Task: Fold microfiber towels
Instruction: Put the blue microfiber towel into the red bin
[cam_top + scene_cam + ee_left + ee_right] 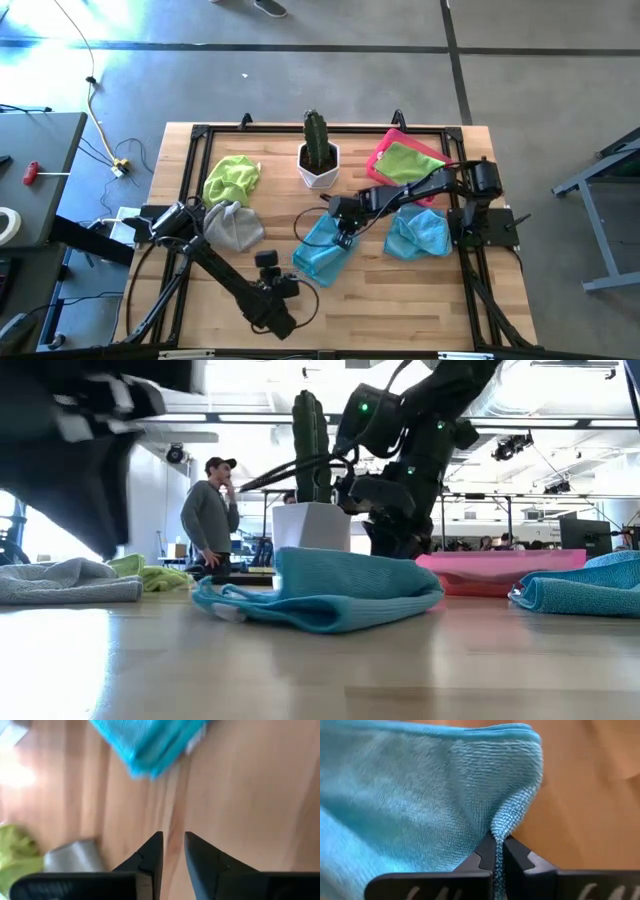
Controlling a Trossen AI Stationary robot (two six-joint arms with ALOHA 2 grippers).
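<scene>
A light blue towel (322, 252) lies bunched and partly folded on the table's middle; it also shows in the low view (320, 595). My right gripper (345, 237) is shut on its far right part. My left gripper (266, 262) hovers near the table's front, left of this towel, fingers a little apart and empty (173, 840). A second light blue towel (420, 233) lies at the right. A grey towel (236, 226) and a lime green towel (232, 178) lie at the left. Another lime green towel (408, 160) lies on the pink tray (380, 150). No yellow towel shows. My right gripper (498, 842) pinches the light blue towel's hemmed edge (506, 822) between its two fingers, at a spot where the edge bunches into a ridge. The cloth rises slightly to the fingers. The rest of the towel lies slack on the table.
A cactus in a white pot (318, 155) stands at the far middle of the table, just behind the right arm. A black frame (200, 132) runs round the tabletop. A person (208, 515) stands in the room beyond the table. Bare wood shows at the front right (430, 300).
</scene>
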